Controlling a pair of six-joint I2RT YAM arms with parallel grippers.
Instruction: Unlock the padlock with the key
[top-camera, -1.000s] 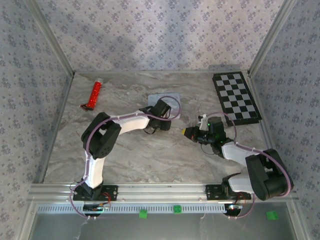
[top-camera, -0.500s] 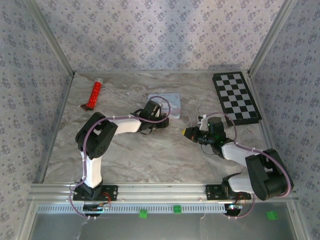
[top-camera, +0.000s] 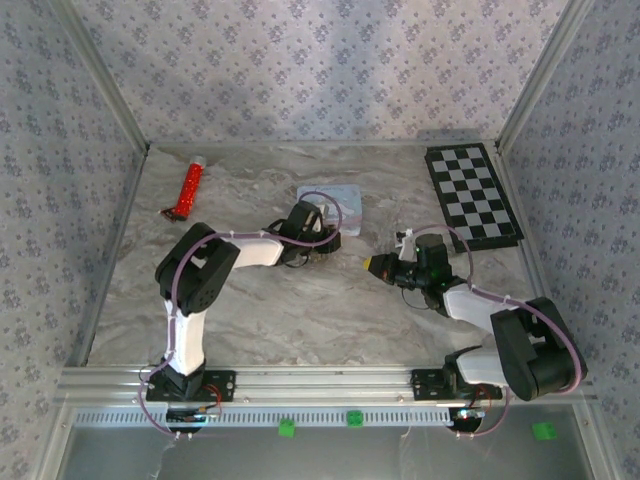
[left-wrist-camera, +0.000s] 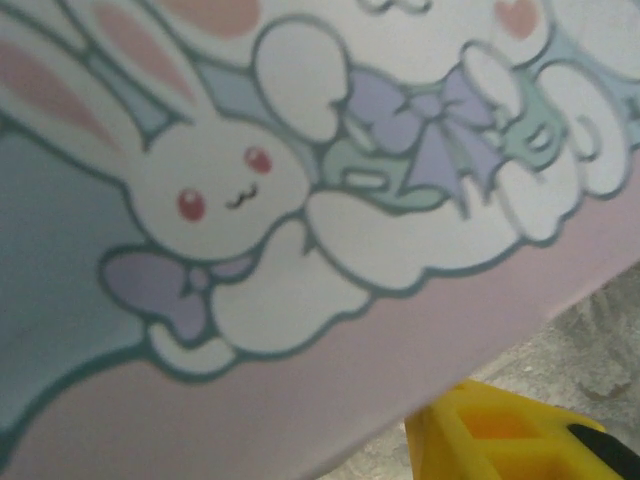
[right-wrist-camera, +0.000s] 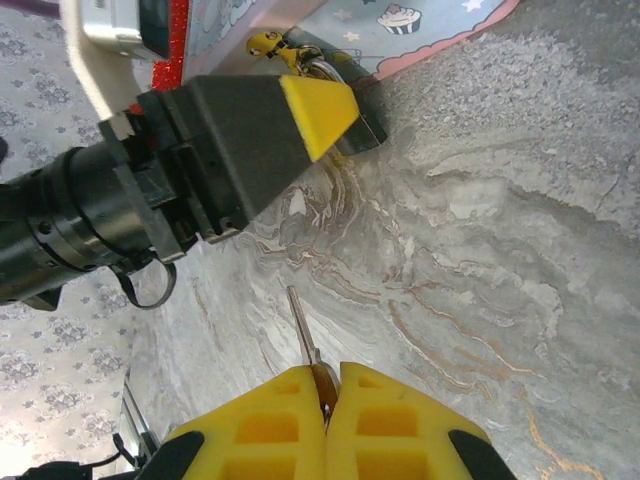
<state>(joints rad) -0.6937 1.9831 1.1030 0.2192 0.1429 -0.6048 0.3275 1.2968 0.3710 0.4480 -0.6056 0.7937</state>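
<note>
Against the near edge of the pastel cartoon-print tin (top-camera: 340, 195), the left gripper (top-camera: 322, 240) is pressed in close on the marble tabletop (top-camera: 300, 300). Its wrist camera sits so near the tin (left-wrist-camera: 300, 200) that the lid's white rabbit and lilac bows run out of the frame, with one yellow fingertip (left-wrist-camera: 500, 440) at the lower right corner just below the tin's pink border.

From the right wrist camera, the left gripper (right-wrist-camera: 335, 125) comes in from the left, its yellow-tipped finger reaching the tin's pink rim (right-wrist-camera: 420, 30). The padlock (right-wrist-camera: 362, 132) shows as a small dark block at that fingertip, with a metal loop just behind it, right beside the tin's rim. I cannot tell whether the left fingers are clamped on it, since the jaw gap is hidden.

A little apart from the tin, on its near right side, the right gripper (top-camera: 373, 263) points toward it. Its yellow fingers (right-wrist-camera: 270, 425) are pressed together on the head of the key (right-wrist-camera: 302, 325), and the thin blade sticks out toward the padlock, well short of it.

Well left of the tin lies a red tube (top-camera: 190, 188), and to the tin's right a checkerboard mat (top-camera: 472, 195)
</note>
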